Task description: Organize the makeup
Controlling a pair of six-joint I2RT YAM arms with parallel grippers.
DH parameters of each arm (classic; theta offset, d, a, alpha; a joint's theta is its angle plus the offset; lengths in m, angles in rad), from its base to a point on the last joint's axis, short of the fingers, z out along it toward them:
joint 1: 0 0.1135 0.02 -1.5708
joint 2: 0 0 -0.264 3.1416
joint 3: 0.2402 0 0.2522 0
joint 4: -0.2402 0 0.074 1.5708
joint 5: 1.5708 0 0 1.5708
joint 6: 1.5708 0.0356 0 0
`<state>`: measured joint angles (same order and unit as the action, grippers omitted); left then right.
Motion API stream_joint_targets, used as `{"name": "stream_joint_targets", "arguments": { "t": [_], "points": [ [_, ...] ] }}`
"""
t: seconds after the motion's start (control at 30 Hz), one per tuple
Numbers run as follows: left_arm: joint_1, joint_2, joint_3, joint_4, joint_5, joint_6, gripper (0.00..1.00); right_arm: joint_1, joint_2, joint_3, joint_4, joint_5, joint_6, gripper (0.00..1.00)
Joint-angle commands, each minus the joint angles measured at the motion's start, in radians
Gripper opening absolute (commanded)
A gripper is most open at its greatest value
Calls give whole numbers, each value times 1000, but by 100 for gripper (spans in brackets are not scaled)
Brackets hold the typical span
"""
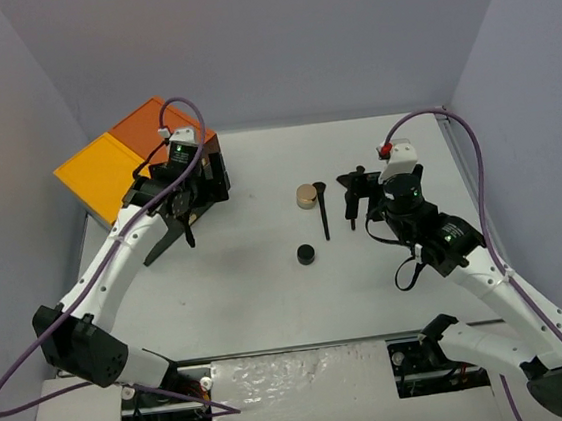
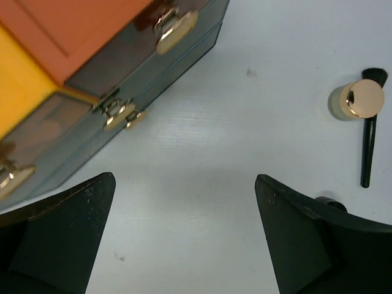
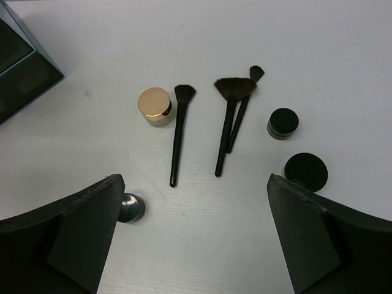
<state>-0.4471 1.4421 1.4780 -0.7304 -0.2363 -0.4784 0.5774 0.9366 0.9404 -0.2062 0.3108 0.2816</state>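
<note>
Left gripper (image 1: 199, 195) hangs with jaws spread just before the drawer cabinet (image 1: 135, 157); from above we see the right gripper (image 1: 357, 194) also spread, near the brushes (image 1: 322, 211). Between them on the counter (image 1: 251, 304) stand a gold-lidded jar (image 1: 306, 197) and a small black pot (image 1: 307, 255).

Through the left wrist we find the cabinet's drawers (image 2: 184, 52) shut, contents unreadable.

Through the right wrist three brushes lie parallel, bristle ends away from the gripper: a flat brush (image 3: 177, 138) beside the jar, a fan brush (image 3: 224, 122), a slim brush (image 3: 242, 113) touching it. Two round black compacts (image 3: 283, 122) sit right of them.
</note>
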Motion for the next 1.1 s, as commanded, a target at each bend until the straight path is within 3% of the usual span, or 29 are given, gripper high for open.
{"name": "stream_joint_targets", "arguments": {
  "t": [0.0,0.47,1.07],
  "points": [
    [2,-23,-99,42,-165,-247,97,-2,21,55,41,-40,-16,100],
    [8,88,-204,169,-454,-547,86,-1,-93,26,33,-210,-46,100],
    [16,216,-148,324,-595,-511,77,-1,-201,-14,-31,-396,-62,100]
  ]
}}
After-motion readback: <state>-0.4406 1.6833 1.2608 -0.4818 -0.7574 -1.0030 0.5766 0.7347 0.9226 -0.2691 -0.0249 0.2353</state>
